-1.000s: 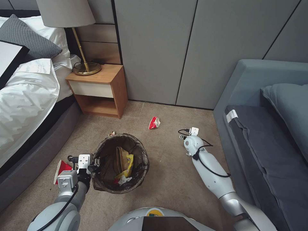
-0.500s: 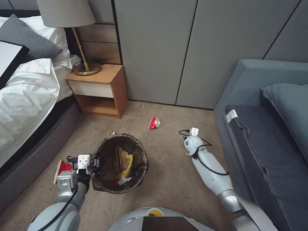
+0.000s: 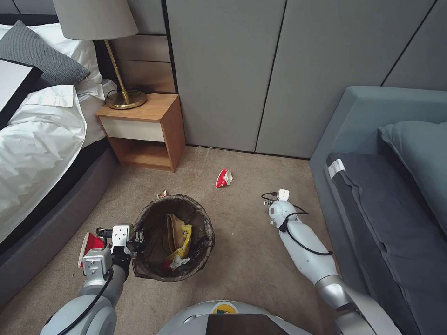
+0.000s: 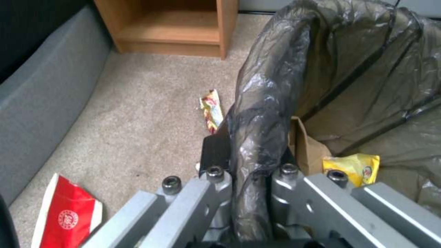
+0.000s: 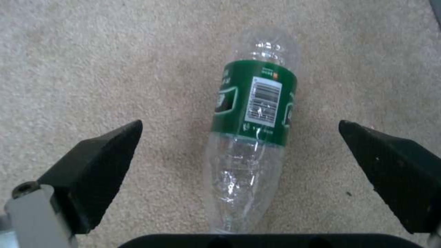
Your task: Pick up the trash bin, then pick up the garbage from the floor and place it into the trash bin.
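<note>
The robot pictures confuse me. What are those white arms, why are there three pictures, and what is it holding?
It is a robot on wheels with two arms, and each arm ends in a claw. The big picture comes from a camera on its head, looking down at a bedroom floor between a bed and a sofa. The other two come from little cameras on its wrists.

The left claw is pinched shut on the rim of the trash bin, gripping the dark bag folded over the edge. Inside lie a brown paper bag and a yellow wrapper.

The right claw is open, hanging over an empty plastic bottle with a green label, lying on the carpet between its two fingers.

More litter waits on the floor: a red and white paper cup near the wall, and another one by the left arm.
</note>
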Tool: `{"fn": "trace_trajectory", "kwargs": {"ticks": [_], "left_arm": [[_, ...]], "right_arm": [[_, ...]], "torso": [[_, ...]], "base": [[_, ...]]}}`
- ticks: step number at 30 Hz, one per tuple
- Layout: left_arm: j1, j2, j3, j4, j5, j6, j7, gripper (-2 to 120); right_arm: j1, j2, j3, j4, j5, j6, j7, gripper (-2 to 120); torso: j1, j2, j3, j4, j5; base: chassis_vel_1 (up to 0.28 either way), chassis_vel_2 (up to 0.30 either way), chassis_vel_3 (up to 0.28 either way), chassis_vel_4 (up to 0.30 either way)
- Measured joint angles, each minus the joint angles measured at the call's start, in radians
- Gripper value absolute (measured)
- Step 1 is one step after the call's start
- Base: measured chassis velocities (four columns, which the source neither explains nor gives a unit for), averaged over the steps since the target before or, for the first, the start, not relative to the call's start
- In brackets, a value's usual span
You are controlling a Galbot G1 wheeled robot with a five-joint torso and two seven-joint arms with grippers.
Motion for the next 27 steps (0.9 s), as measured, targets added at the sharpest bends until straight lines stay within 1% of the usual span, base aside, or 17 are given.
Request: {"fn": "trace_trajectory", "kwargs": {"ticks": [8,15,21,22,23,24,25,26,27], "left_arm": [[0.001,0.000,0.000,0.000,0.001,0.000,0.000,5],[0.000,-0.002,-0.002,0.000,0.001,-0.001,0.000,5],[-0.002,-0.001,-0.003,0.000,0.001,-0.002,0.000,5],[-0.002,-0.001,-0.003,0.000,0.001,-0.002,0.000,5],[-0.002,-0.002,-0.003,0.000,0.001,-0.002,0.000,5],[-0.002,-0.002,-0.003,0.000,0.001,-0.002,0.000,5],[-0.002,-0.003,-0.002,0.000,0.001,-0.002,0.000,5],[-0.002,-0.003,-0.002,0.000,0.001,-0.002,0.000,5],[-0.002,-0.003,-0.002,0.000,0.001,-0.002,0.000,5]], "right_arm": [[0.005,0.008,0.000,-0.031,-0.021,0.009,-0.009,100],[0.031,0.034,0.000,-0.112,-0.080,0.029,-0.030,100],[0.038,0.040,0.007,-0.143,-0.098,0.039,-0.050,100],[0.039,0.040,0.007,-0.146,-0.099,0.041,-0.053,100],[0.040,0.040,0.009,-0.152,-0.099,0.044,-0.058,96],[0.040,0.040,0.009,-0.152,-0.099,0.044,-0.058,96],[0.043,0.040,0.012,-0.160,-0.099,0.047,-0.065,91],[0.044,0.041,0.015,-0.164,-0.099,0.047,-0.068,88],[0.044,0.041,0.015,-0.164,-0.099,0.047,-0.068,88]], "torso": [[0.000,0.000,0.000,0.0000,0.0000],[0.000,0.000,0.000,0.0001,0.0000],[0.000,0.000,0.000,0.0001,0.0000],[0.000,0.000,0.000,0.0000,0.0000],[0.000,0.000,0.000,0.0000,0.0000],[0.000,0.000,0.000,0.0000,0.0000],[0.000,0.000,0.000,0.0001,0.0000],[0.000,0.000,0.000,0.0000,0.0000],[0.000,0.000,0.000,0.0000,0.0000]], "base": [[0.000,0.000,0.000,0.000],[0.000,0.000,0.000,0.000],[0.000,0.000,0.000,0.000],[0.000,0.000,0.000,0.000],[0.000,0.000,0.000,0.000],[0.000,0.000,0.000,0.000],[0.000,0.000,0.000,0.000],[0.000,0.000,0.000,0.000],[0.000,0.000,0.000,0.000]]}}
